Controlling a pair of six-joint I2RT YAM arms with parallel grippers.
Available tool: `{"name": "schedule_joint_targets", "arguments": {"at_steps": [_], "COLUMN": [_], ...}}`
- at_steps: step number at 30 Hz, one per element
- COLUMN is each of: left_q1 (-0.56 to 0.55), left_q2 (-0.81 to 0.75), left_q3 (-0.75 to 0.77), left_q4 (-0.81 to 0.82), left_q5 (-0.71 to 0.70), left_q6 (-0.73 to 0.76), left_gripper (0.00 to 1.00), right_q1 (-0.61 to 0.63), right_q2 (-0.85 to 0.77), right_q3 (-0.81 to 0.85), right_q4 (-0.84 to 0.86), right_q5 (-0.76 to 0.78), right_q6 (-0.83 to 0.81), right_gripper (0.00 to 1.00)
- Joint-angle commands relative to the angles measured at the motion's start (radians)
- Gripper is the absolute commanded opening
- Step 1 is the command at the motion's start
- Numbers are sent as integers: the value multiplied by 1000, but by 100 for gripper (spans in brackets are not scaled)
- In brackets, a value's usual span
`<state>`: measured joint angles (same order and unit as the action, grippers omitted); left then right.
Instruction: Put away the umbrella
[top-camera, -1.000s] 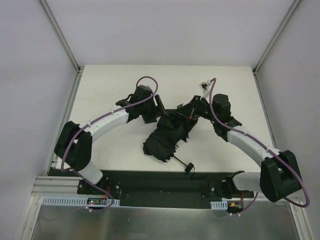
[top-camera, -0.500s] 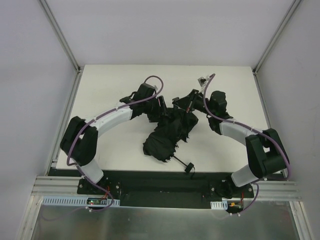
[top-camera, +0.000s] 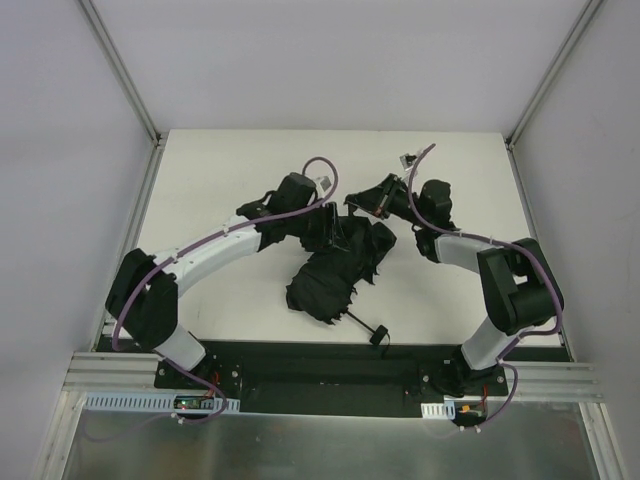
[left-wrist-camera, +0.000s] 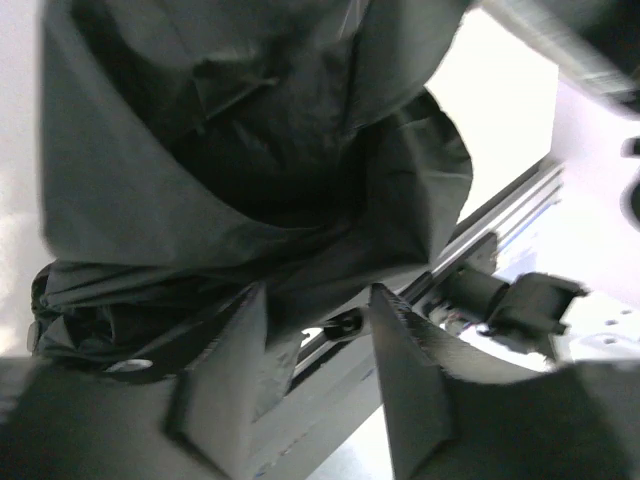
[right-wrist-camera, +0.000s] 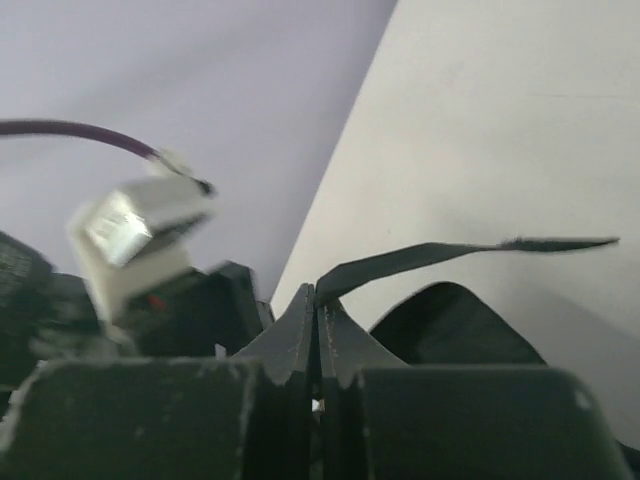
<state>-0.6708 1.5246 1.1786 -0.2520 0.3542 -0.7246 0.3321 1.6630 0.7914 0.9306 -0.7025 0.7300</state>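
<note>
- Umbrella (top-camera: 330, 272), black, compact folding type: lies on the white table (top-camera: 230, 170), about mid-table between the two arms. It is not furled, and the canopy is crumpled into a loose heap.
- Canopy (left-wrist-camera: 200, 150): matte black fabric in deep folds. It fills most of the left wrist view.
- Shaft (top-camera: 358, 322): thin, and runs out from the near edge of the heap toward the arm bases.
- Handle (top-camera: 378, 335): small and black, at the end of the shaft, close to the table's near edge.
- Strap (right-wrist-camera: 450, 252): narrow black band. In the right wrist view it runs from the fingertips off to the right, above the tabletop.
- Left gripper (top-camera: 335, 230): set at the far end of the canopy heap. In its own camera the left gripper (left-wrist-camera: 318, 295) has its fingers (left-wrist-camera: 230, 380) partway apart, with dark fabric lying across the tips and a light gap lower down. Whether the fabric is clamped or only touched cannot be told.
- Right gripper (top-camera: 354, 205): just beyond the far right part of the heap and near the left gripper. In the wrist view the right gripper (right-wrist-camera: 318, 300) has its fingers pressed together, pinching the end of the strap.
- Purple cable (right-wrist-camera: 80, 132): arcs above the right wrist and ends at a blurred white connector (right-wrist-camera: 140, 225).
</note>
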Motion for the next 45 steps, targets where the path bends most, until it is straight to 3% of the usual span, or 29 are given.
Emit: {"name": "schedule_joint_targets", "arguments": {"at_steps": [1,4,8,12,18,21,25,26,28,30,33,35,37,39,43,45], "left_q1": [-36,-38,-38,-36,-36,-36,-35,-36,-36,-36,-36,-36,-36,-36,-35,-30], "left_q2": [65,31,17,66,123,131,128,129,135,137,131,129,120,112,109,109], "left_q3": [-17,-57,-73,-73,-65,-66,-74,-73,-60,-51,-40,-36,-37,-34,-48,-54], "left_q4": [-6,8,10,10,10,10,10,10,10,10,10,10,10,10,10,10], "left_q5": [32,-26,-75,-64,-46,-28,-24,-23,-5,6,17,35,55,65,61,63], "left_q6": [28,5,7,-12,-36,-39,-38,-38,-41,-39,-39,-44,-50,-49,-62,-65], "left_gripper": [37,25,17,17,17,18,19,19,20,20,22,25,29,33,42,41], "right_q1": [33,33,-10,-71,-151,-188,-173,-162,-156,-154,-148,-143,-130,-119,-108,-94], "right_q2": [-55,-62,-5,56,216,196,123,106,87,58,3,7,29,46,106,87], "right_q3": [52,51,8,-60,-11,-32,86,133,205,223,169,160,196,230,308,341], "right_q4": [240,234,201,197,163,70,-431,-631,-809,-886,-801,-742,-757,-765,-716,-681], "right_q5": [49,78,67,58,-66,-48,9,33,38,35,17,14,27,47,-3,-41], "right_q6": [172,169,115,45,2,-24,-193,-246,-308,-288,-189,-121,-103,-109,-116,-113], "right_gripper": [0,1,2,7,8,9,29,36,46,55,69,70,69,60,13,0]}}
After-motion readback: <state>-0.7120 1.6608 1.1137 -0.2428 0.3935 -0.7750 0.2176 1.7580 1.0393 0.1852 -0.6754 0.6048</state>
